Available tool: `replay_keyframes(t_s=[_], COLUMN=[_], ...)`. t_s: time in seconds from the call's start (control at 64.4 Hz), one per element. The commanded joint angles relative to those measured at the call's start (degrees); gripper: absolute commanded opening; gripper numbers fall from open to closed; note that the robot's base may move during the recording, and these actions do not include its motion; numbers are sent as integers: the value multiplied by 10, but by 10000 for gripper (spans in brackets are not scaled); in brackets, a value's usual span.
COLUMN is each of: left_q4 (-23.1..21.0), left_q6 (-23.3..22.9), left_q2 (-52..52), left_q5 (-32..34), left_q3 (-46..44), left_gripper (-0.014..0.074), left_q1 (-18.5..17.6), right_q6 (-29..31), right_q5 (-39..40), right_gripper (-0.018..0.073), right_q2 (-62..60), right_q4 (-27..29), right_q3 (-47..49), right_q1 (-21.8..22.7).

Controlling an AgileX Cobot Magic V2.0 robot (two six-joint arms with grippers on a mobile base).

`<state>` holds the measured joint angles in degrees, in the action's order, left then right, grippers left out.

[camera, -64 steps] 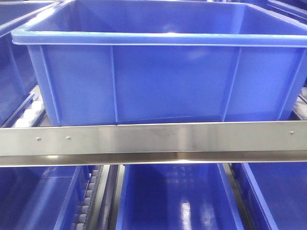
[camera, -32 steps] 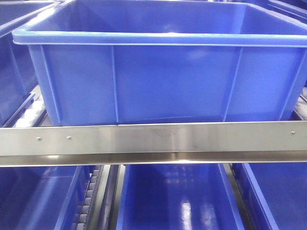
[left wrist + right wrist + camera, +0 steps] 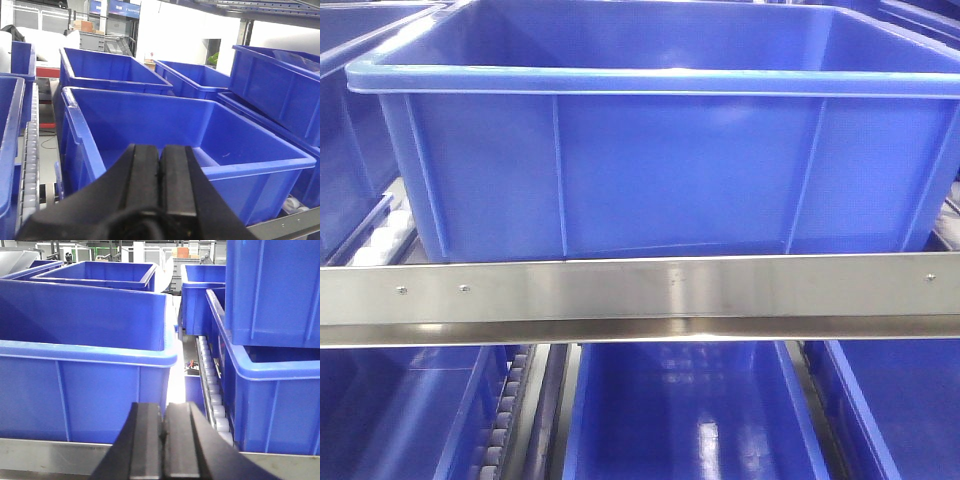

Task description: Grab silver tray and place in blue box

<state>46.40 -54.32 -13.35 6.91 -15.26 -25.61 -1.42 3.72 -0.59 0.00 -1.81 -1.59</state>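
Note:
The blue box [image 3: 660, 170] stands on the shelf straight ahead, filling the front view, and a pale flat thing lies inside it. It also shows in the left wrist view as the nearest blue box [image 3: 150, 120], and in the right wrist view as the blue box [image 3: 75, 385] on the left. My left gripper [image 3: 160, 150] is shut with nothing between its pads, pointing at the box's near wall from just short of it. My right gripper [image 3: 163, 406] is also shut on nothing, just off the box's right corner. The silver tray is out of view.
A steel shelf rail [image 3: 640, 298] runs across in front of the box. More blue crates stand behind, on both sides [image 3: 270, 390] and on the lower shelf [image 3: 690, 420]. Roller tracks [image 3: 212, 390] lie between the crates.

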Motion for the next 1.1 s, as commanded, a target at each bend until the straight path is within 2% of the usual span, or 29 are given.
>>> replay_keyframes(t_s=[0.0, 0.047, 0.078, 0.186, 0.217, 0.279, 0.388, 0.497, 0.59, 0.729, 0.776, 1.086], left_q4=[-4, -27, -66, -230, -263, -320, -385, -448, -479, -497, -495, -486], left_q6=[16, 39, 80, 326, 377, 436, 466, 501, 520, 520, 520, 520], left_q2=[-3, 2, 9, 51, 68, 109, 154, 146, 150, 151, 151, 151], left_q5=[-4, -33, -60, -124, -139, -173, -174, -102, -38, 31, 4, 12], left_q3=[-16, -16, -16, -16, -15, -1, 38, 83, 118, 170, 168, 168], left_gripper=[-104, -104, -104, -104, -104, -104, -104, -104, -104, -104, -104, -104], left_q1=[1, 2, 2, 4, 9, 30, 78, 133, 168, 208, 215, 216], right_q6=[4, 4, 4, 4, 4, 4, 4, 4, 4, 4, 4, 4], right_q5=[46, 46, 46, 46, 46, 46, 44, 44, 44, 44, 44, 44], right_gripper=[27, 27, 27, 27, 27, 27, 27, 27, 27, 27, 27, 27], right_q2=[-12, -12, -12, -12, -12, -12, -12, -12, -12, -12, -12, -12], right_q4=[0, 0, 0, 0, 0, 0, 0, 0, 0, 0, 0, 0], right_q3=[-1, -1, -1, -1, -1, -1, -1, -1, -1, -1, -1, -1], right_q1=[1, 1, 1, 1, 1, 1, 1, 1, 1, 1, 1, 1])
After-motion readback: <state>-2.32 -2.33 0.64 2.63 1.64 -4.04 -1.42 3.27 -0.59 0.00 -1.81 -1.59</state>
